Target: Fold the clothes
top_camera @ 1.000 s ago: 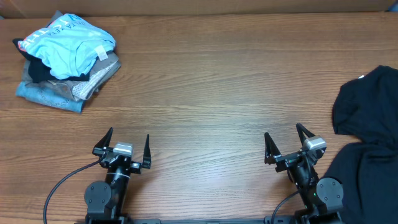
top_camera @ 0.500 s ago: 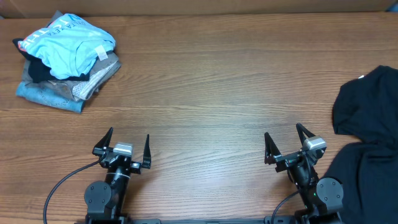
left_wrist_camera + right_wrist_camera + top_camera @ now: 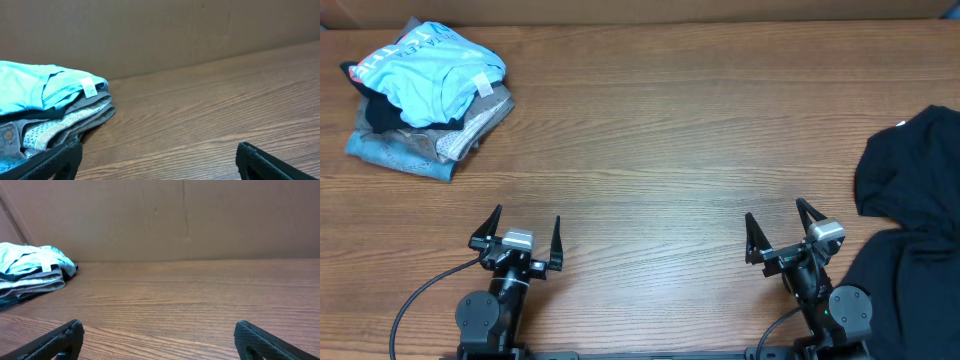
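Observation:
The black T-shirt [image 3: 910, 215] lies crumpled at the right edge of the table in the overhead view, with a small white label at its top. It runs off the frame's right and bottom edges. My right gripper [image 3: 777, 218] is open and empty just left of it, near the front edge. My left gripper [image 3: 528, 222] is open and empty at the front left. Both wrist views show open fingertips over bare wood, the left [image 3: 159, 159] and the right [image 3: 159, 337]. The black T-shirt does not show in either wrist view.
A pile of other garments sits at the back left: a light blue one with white print [image 3: 430, 72] on top of grey and denim-blue folded ones [image 3: 410, 148]. The pile also shows in the left wrist view [image 3: 47, 112] and in the right wrist view [image 3: 32, 272]. A brown cardboard wall [image 3: 175, 215] backs the table.

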Tool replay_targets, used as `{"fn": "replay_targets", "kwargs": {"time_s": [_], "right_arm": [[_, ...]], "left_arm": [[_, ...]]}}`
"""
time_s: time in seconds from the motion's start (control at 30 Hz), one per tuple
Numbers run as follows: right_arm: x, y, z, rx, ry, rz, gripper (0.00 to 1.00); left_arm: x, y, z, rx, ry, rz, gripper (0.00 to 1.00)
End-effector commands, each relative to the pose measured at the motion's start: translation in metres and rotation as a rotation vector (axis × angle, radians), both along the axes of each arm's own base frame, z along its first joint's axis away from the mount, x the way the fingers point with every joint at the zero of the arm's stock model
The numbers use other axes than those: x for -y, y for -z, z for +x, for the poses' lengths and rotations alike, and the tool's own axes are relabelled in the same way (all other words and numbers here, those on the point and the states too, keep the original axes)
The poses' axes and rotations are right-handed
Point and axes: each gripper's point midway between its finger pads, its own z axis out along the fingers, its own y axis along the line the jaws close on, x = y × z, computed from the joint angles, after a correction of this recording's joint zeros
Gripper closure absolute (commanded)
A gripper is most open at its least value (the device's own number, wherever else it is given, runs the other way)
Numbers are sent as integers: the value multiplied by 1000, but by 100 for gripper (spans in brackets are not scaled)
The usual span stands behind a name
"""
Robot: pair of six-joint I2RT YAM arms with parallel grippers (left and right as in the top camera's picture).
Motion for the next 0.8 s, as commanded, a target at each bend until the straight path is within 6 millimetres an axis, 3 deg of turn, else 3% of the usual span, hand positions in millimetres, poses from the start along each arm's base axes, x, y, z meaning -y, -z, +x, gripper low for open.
{"fn": "replay_targets", "kwargs": {"time_s": [0.0,0.77], "right_arm": [[2,2,1,4,10,1,0],[2,2,1,4,10,1,0]], "left_arm": [[0,1,0,1,-4,12,0],[0,10,1,-39,-3,14,0]]}}
